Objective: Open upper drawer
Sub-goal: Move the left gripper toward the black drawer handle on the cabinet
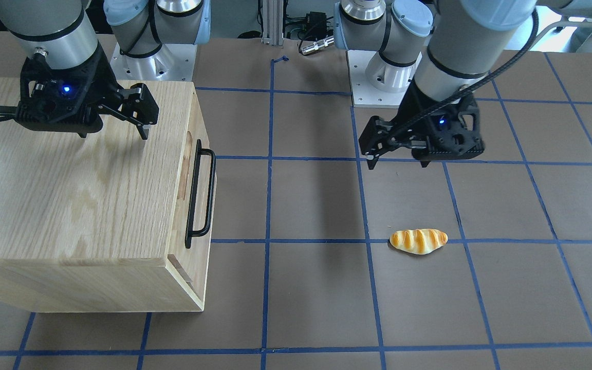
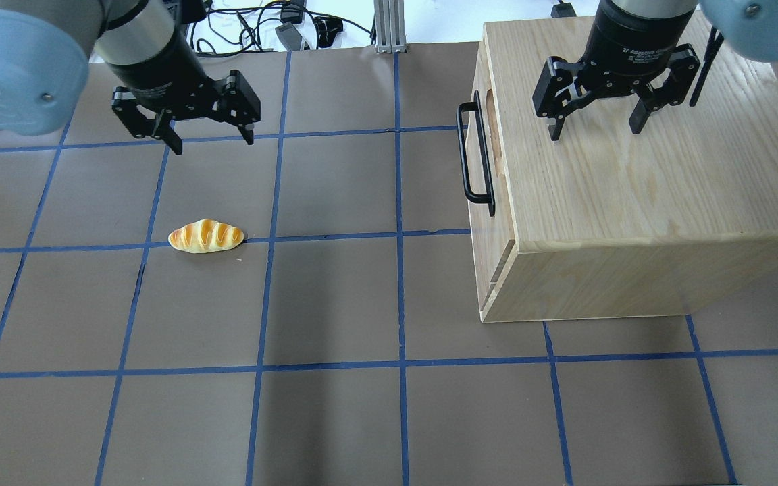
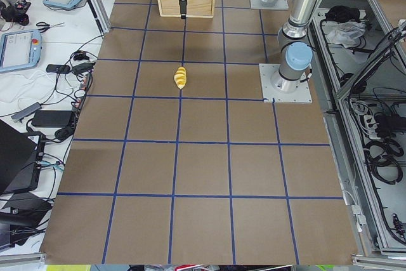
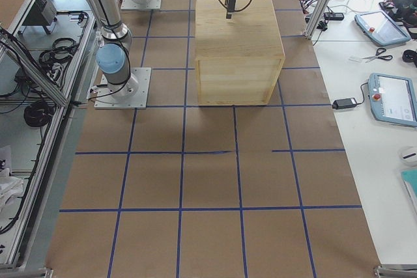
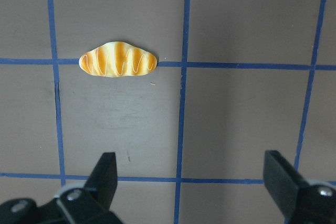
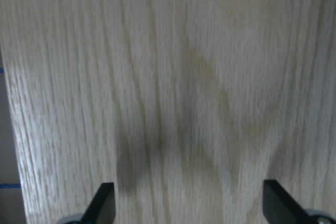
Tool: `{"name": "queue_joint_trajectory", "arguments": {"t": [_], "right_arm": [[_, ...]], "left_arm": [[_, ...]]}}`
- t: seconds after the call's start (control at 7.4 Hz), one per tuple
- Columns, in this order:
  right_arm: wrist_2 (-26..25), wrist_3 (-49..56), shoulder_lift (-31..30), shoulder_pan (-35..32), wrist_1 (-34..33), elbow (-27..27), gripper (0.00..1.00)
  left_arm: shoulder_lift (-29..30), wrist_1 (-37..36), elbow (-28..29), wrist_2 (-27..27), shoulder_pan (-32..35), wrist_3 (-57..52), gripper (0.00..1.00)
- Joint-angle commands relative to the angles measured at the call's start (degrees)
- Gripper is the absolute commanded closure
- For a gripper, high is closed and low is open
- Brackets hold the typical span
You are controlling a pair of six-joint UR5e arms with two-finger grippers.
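The upper drawer (image 2: 497,169) is shut flush in the oak cabinet (image 2: 632,189), its front facing the table's middle, with the black bar handle (image 2: 471,152) and a finger notch at its top edge. It also shows in the front-facing view (image 1: 201,190), handle (image 1: 210,192). My right gripper (image 2: 595,131) is open and empty, pointing down just above the cabinet's grained top, well behind the handle; its wrist view shows only wood between the fingertips (image 6: 105,203). My left gripper (image 2: 213,144) is open and empty above the table, far from the cabinet.
A toy bread roll (image 2: 206,236) lies on the brown table in front of my left gripper, also in the left wrist view (image 5: 118,59). Blue tape lines grid the table (image 2: 335,304). The arm bases (image 1: 388,77) stand at the robot's edge.
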State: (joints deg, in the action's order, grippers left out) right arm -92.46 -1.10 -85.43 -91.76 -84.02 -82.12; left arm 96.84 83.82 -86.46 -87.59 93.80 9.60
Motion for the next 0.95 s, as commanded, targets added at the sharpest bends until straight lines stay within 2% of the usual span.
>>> {"name": "queue_joint_trajectory", "arguments": {"t": [0.0, 0.27, 0.41, 0.81], "right_arm": [[0.0, 0.0, 0.0, 0.0, 0.0, 0.0, 0.0], [0.0, 0.0, 0.0, 0.0, 0.0, 0.0, 0.0], [0.0, 0.0, 0.0, 0.0, 0.0, -0.1, 0.0], [0.0, 0.0, 0.0, 0.0, 0.0, 0.0, 0.0]], "left_arm": [[5.4, -8.5, 0.7, 2.2, 7.7, 11.1, 0.0], [8.4, -16.8, 0.4, 15.3, 10.1, 16.8, 0.0], [9.6, -17.5, 0.1, 22.0, 10.4, 17.9, 0.0], [11.9, -22.1, 0.0, 24.0, 14.1, 20.0, 0.0]]}}
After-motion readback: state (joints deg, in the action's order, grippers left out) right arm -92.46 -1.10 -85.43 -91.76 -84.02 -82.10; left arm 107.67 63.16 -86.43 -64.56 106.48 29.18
